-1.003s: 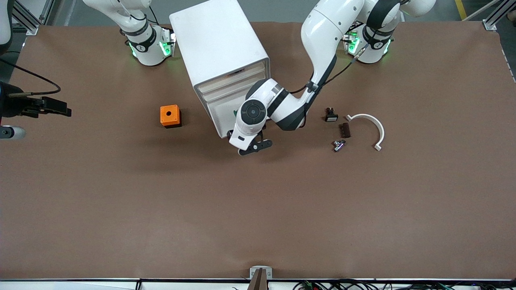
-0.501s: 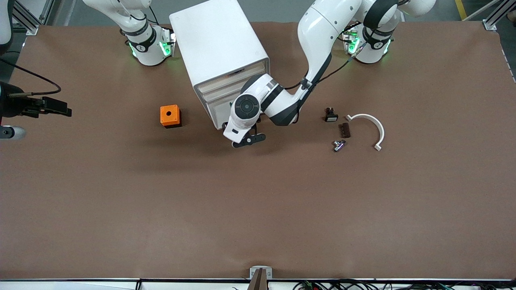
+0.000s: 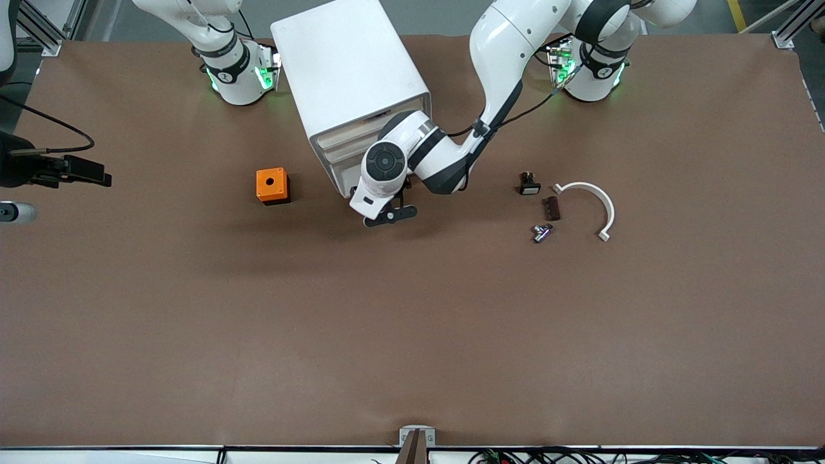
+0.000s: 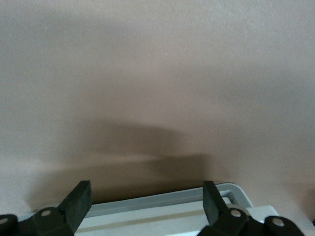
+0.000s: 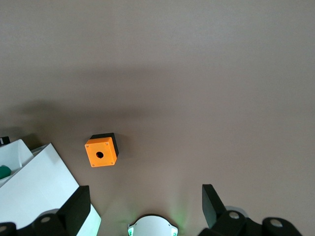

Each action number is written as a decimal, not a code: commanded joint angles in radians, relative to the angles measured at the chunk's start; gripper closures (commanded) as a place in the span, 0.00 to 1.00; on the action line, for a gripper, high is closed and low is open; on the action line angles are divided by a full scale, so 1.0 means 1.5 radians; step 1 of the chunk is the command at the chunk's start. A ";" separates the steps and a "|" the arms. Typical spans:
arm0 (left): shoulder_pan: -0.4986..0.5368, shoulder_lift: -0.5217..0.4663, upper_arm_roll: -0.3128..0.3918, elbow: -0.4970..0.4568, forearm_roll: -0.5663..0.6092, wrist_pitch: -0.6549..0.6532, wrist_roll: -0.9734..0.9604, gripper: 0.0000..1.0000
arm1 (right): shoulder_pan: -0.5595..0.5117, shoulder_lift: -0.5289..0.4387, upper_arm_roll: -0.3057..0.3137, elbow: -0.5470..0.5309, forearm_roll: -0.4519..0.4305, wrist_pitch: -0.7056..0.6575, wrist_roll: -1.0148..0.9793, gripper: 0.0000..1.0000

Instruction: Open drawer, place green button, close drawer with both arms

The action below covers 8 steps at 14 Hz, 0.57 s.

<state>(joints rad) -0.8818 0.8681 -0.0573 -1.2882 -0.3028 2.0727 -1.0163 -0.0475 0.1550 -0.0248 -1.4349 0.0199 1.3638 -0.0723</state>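
Black fingers [image 4: 78, 204] of my left gripper [image 3: 387, 216] stand apart at the cabinet's [image 3: 351, 77] lowest drawer [image 4: 167, 209] front. My right gripper [image 5: 145, 209], fingers apart, waits high at its desk [image 3: 412, 322] end. I cannot locate the button with certainty.

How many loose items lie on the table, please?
5: orange cube toward the right arm's end; black part, brown block, metal piece, white arc clustered toward the left arm's. Others may be hidden.

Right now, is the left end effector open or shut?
Open: the left end effector has its fingers wide apart, gripping nothing, low in front of the cabinet.
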 commanded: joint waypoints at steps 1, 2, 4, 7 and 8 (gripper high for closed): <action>-0.015 -0.013 0.000 -0.016 -0.013 -0.003 -0.003 0.00 | -0.013 -0.003 0.009 0.045 -0.006 -0.009 0.008 0.00; -0.016 -0.013 0.000 -0.017 -0.014 -0.003 -0.003 0.00 | -0.013 -0.003 0.008 0.048 -0.006 -0.008 0.009 0.00; -0.018 -0.012 0.000 -0.017 -0.031 -0.003 -0.004 0.00 | -0.023 -0.003 0.007 0.056 -0.004 -0.009 0.009 0.00; -0.023 -0.011 -0.001 -0.017 -0.062 -0.003 -0.003 0.00 | -0.028 -0.005 0.006 0.060 -0.005 -0.010 0.009 0.00; -0.025 -0.010 -0.001 -0.017 -0.064 -0.003 -0.003 0.00 | -0.029 -0.008 0.007 0.060 -0.005 -0.010 0.009 0.00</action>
<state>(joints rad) -0.9091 0.8682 -0.0580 -1.2990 -0.3713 2.0723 -1.0166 -0.0757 0.1540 -0.0267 -1.3548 0.0196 1.3616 -0.0691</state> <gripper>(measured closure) 0.000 0.000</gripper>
